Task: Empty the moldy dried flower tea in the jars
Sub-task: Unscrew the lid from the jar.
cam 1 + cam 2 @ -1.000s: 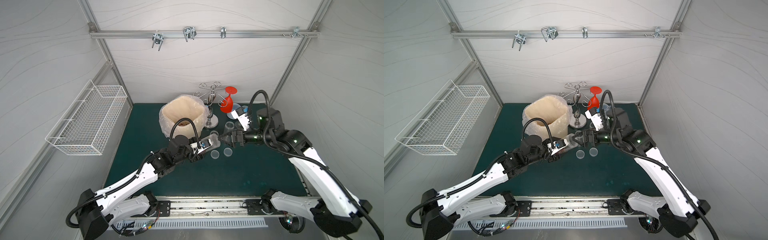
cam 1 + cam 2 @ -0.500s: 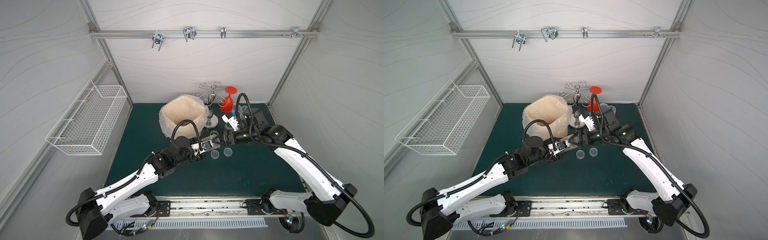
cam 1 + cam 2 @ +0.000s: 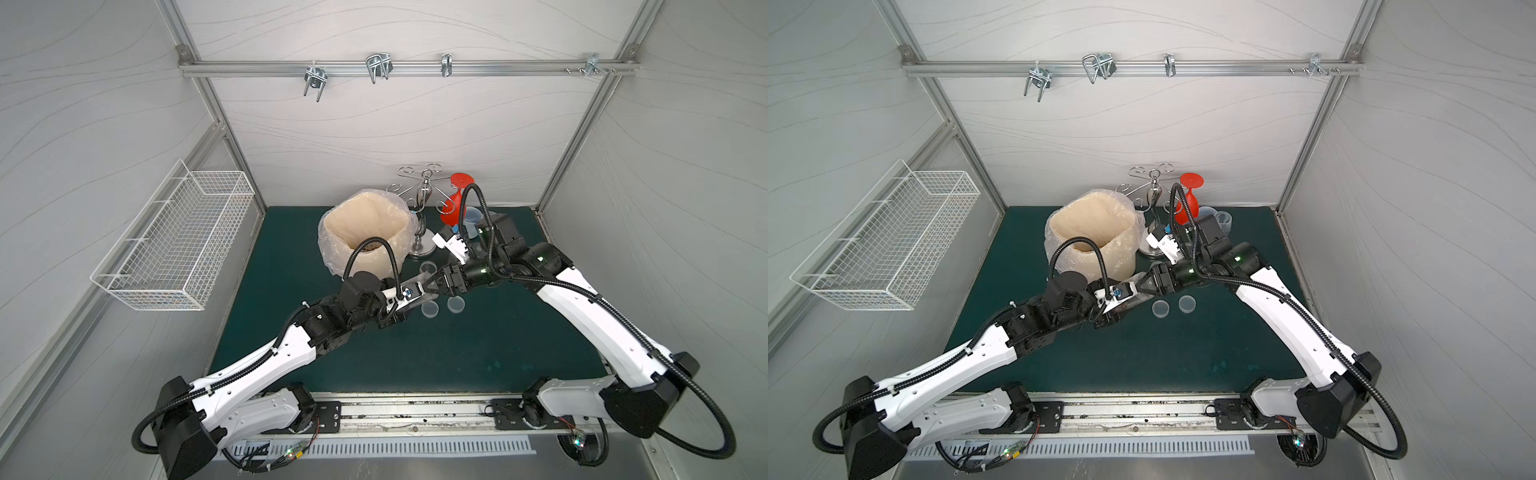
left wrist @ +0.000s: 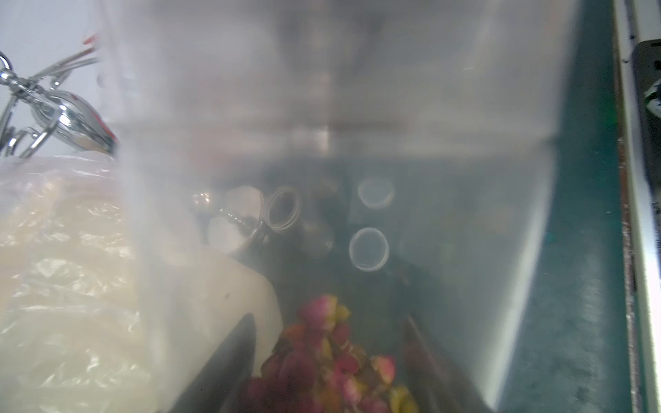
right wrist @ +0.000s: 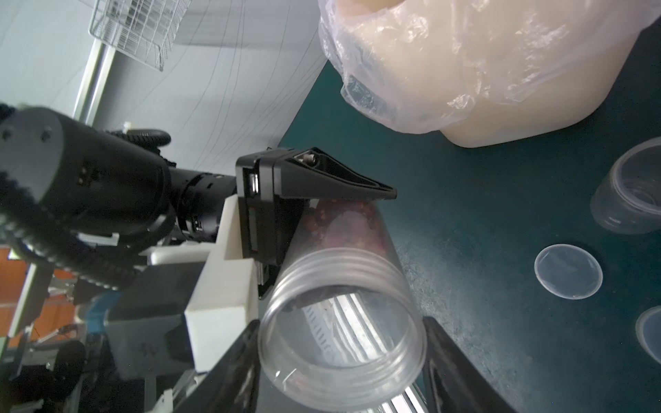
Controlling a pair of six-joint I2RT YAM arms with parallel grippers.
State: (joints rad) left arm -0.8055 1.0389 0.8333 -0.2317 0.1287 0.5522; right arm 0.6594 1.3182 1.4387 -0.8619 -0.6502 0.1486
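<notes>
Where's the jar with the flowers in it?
In a top view, the jar is mid-table in the left end effector, near the bagged bin and two lids.

Through the left wrist view nearly everything lies behind the hazy wall of the clear cylindrical plastic jar (image 4: 322,107): the reddish-pink dried flower bits (image 4: 322,357) are a blur cut by the view's edge, the round translucent lids (image 4: 368,254) show only as faint rings, and the chrome wire stand (image 4: 53,111) is cut off. In both top views the left gripper (image 3: 417,296) and its wrist camera cover most of that jar. In the right wrist view the right gripper (image 5: 341,320) flanks the jar's mouth, its jaws cut by the edge; whether they press the rim cannot be told. A clear jar (image 5: 633,193) runs out of view. The brownish bits inside the cream bag-lined bin (image 3: 399,243) are too small to name.
</notes>
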